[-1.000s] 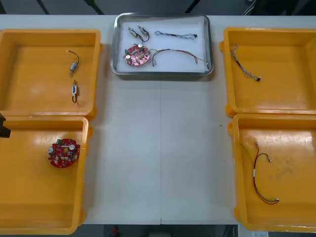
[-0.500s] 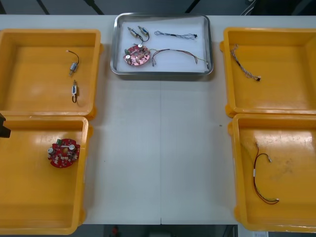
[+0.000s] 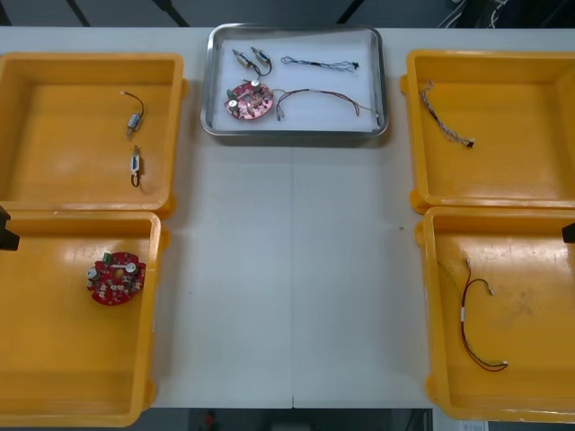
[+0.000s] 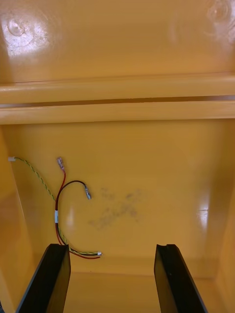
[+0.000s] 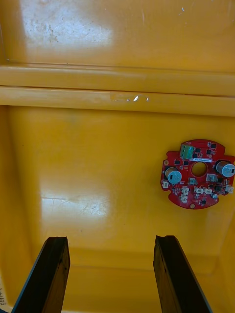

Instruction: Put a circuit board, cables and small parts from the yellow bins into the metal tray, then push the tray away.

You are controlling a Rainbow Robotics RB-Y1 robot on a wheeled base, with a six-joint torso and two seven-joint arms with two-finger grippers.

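Note:
The metal tray (image 3: pixel 384 85) sits at the table's far middle, white inside. In it lie a red circuit board (image 3: pixel 250 101), small metal parts (image 3: pixel 252 61), a black cable (image 3: pixel 319 63) and a red and yellow cable (image 3: pixel 328 99). My left gripper (image 5: pixel 110 279) hangs open over the near left yellow bin (image 3: pixel 54 377), with another circuit board (image 5: pixel 197 173) beyond its fingers, off to one side. My right gripper (image 4: pixel 112 279) is open over the near right bin (image 3: pixel 539 377), where a red and yellow cable (image 4: pixel 61 205) lies ahead of one finger (image 4: pixel 51 279).
The far left bin (image 3: pixel 54 99) holds two small metal parts (image 3: pixel 133 121). A twisted cable (image 3: pixel 445 126) lies in the far right bin (image 3: pixel 521 162). Bare table stretches between the bins in front of the tray. Each gripper's tip shows at a side edge of the front view.
A dark tip of my right gripper has come into the front view at its right edge. The tray, its contents and the left arm have not moved.

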